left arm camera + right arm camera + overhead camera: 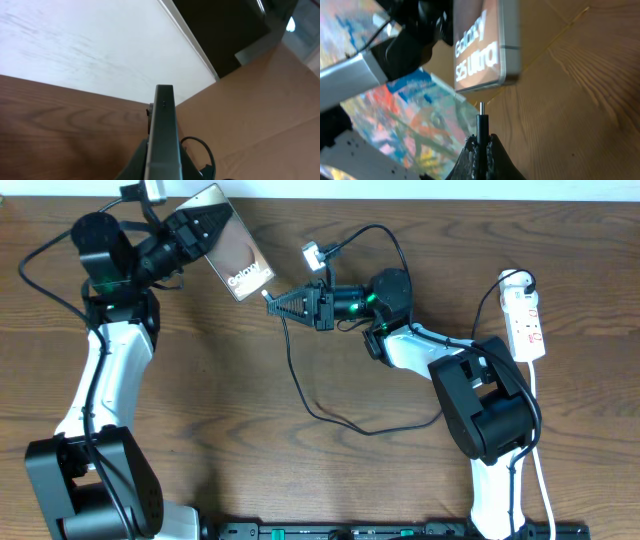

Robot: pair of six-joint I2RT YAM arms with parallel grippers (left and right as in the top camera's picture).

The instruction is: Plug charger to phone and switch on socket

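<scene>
the phone appears held off the bench at the far left, tilted, with its lower short edge turned toward the middle. it is clamped near its upper end by the left pincer, which is closed on it. in the right wrist view, the connector tip of the charger is seen just short of that lower edge, aimed at it but not touching. the plug is gripped in the closed right pincer, and the thin black cable is looped across the bench behind it.

the step in hand is judged to be the plugging-in, at its final alignment. a slow, straight push along the plug's axis is called for next, with the tip centred on the port, which cannot be made out here. the socket lies well apart at the far right, untouched, and its switch is left for afterwards.
</scene>
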